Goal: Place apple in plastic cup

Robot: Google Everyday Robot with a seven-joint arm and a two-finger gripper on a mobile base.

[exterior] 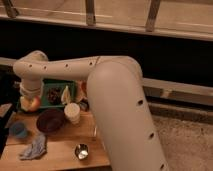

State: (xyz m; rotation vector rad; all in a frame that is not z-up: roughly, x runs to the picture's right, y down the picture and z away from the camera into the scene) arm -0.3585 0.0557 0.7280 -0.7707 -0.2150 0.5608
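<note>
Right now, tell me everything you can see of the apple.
The apple is round, smooth and whole, yellow-orange with a red blush. The claw, pointing down from the wrist of the arm at the left of the table, is shut on its top. It is by the left end of the green tray, behind the blue cup and not in it. Whether it clears the table is unclear.
</note>
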